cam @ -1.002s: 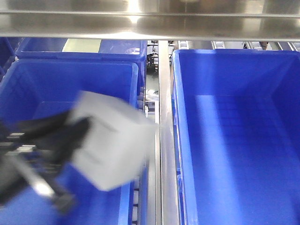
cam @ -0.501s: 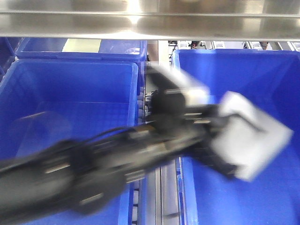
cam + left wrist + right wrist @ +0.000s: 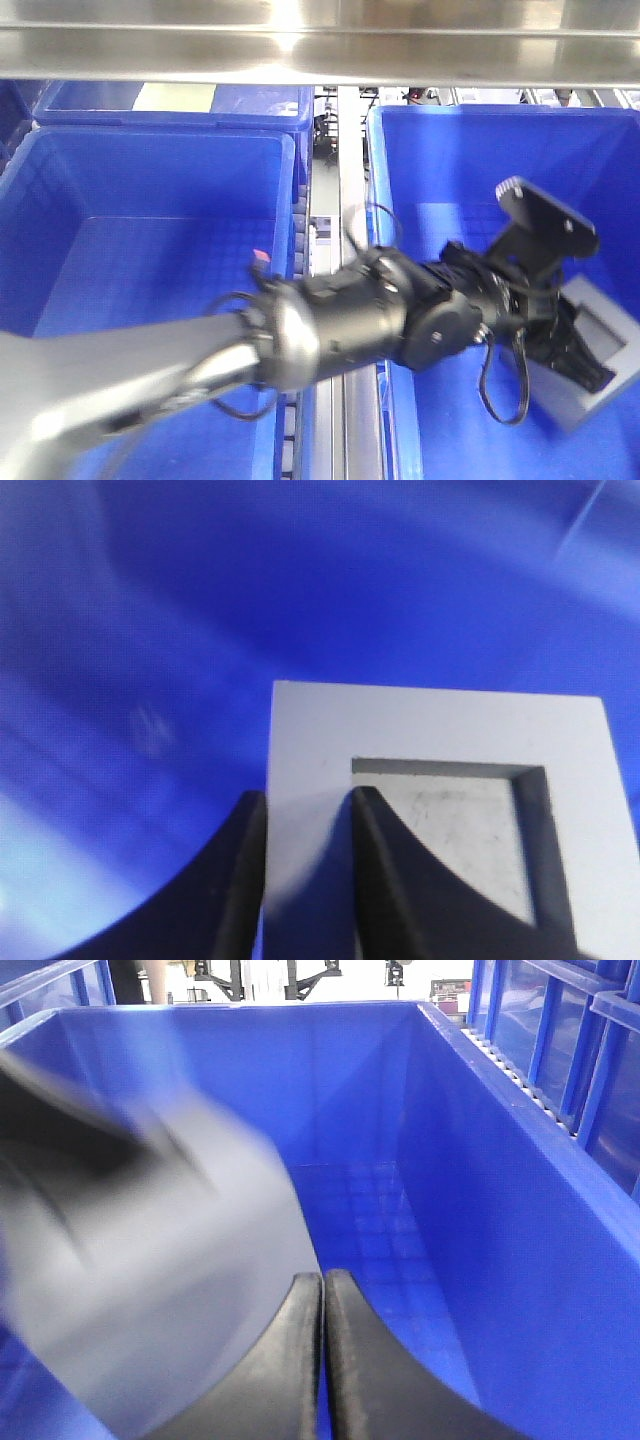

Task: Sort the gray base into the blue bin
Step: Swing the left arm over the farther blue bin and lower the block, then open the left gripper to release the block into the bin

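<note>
Down in the blue bin (image 3: 470, 140), the left gripper (image 3: 305, 865) pinches just the gray base (image 3: 440, 820) wall, so it might tip on release; right gripper (image 3: 323, 1355) is closed on nothing.

I see my left arm stretched across toward the right, its left pincer (image 3: 305, 880) closed on one wall of the gray base (image 3: 440, 810). My right pincer (image 3: 323, 1360) has both fingers pressed together.

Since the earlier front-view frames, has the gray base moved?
Yes. The gray base, gripped by the left gripper, went rightward across the steel rail from over the left crate down into the blue bin.
</note>
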Available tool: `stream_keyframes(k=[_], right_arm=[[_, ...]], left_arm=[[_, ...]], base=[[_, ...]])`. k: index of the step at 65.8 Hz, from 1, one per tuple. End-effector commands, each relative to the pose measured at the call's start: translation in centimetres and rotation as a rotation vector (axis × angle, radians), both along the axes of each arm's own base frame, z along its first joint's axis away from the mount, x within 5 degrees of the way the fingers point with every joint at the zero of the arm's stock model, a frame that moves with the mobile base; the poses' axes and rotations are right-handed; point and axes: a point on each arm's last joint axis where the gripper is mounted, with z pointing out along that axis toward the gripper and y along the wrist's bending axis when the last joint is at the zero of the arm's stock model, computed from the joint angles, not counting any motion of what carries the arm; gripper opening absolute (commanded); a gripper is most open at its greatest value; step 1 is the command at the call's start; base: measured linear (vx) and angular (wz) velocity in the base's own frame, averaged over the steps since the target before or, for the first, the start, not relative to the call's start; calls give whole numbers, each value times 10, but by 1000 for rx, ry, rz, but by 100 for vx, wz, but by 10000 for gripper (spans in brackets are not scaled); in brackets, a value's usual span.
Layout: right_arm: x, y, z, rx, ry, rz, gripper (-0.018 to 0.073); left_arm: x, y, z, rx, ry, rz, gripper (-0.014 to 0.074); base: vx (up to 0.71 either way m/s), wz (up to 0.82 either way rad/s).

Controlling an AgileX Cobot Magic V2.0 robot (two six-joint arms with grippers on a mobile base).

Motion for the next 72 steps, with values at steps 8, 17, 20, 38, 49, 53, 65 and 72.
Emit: stream_keyframes(k=[8, 17, 20, 38, 49, 53, 65, 72], right_arm=[[1, 0, 0, -19, -18, -1, -5], [1, 0, 0, -19, -18, -1, -5], [1, 0, 0, -19, -18, -1, -5], [1, 0, 0, -19, -18, -1, -5], [1, 0, 0, -19, -18, -1, -5], [1, 0, 0, -19, -18, -1, -5], [1, 0, 0, -19, -18, -1, -5], [1, 0, 0, -19, -18, -1, -5]], left_arm=[[4, -7, 26, -122, -58, 19, 12], [5, -10, 11, -92, -41, 17, 42], [6, -11, 6, -84, -35, 17, 61], [7, -13, -1, -71, -18, 19, 206], [6, -12, -2, -65, -15, 17, 289], [6, -12, -2, -60, -11, 16, 303], [5, -11, 1, -57, -8, 14, 314], [3, -7, 16, -93, 2, 25, 301]], base=[[0, 0], [0, 0], [0, 0], [0, 0], [0, 0], [0, 0], [0, 0], [0, 0]])
